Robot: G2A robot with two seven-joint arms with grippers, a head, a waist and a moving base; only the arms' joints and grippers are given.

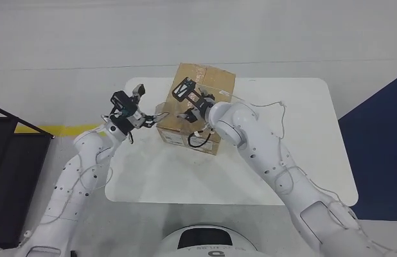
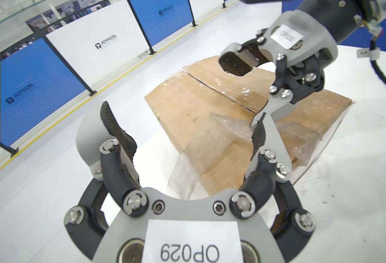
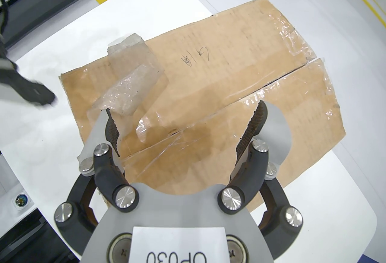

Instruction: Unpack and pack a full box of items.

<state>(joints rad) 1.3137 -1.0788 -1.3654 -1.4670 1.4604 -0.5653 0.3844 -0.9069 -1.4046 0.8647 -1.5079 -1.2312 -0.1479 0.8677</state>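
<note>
The closed box (image 1: 205, 83) sits at the table's (image 1: 301, 128) eleven o'clock; left gripper (image 2: 184, 122) at its nine o'clock and right gripper (image 3: 185, 110) above hang spread, empty; crowding the loose tape (image 3: 129, 80), they may collide or drag the box.

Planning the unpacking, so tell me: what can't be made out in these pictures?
- Contents of the box: its closed top hides them, every view.
- Box top, top view: partly covered by the right gripper.
- Loose tape: clear film; where it sticks is unclear, wrist views.
</note>
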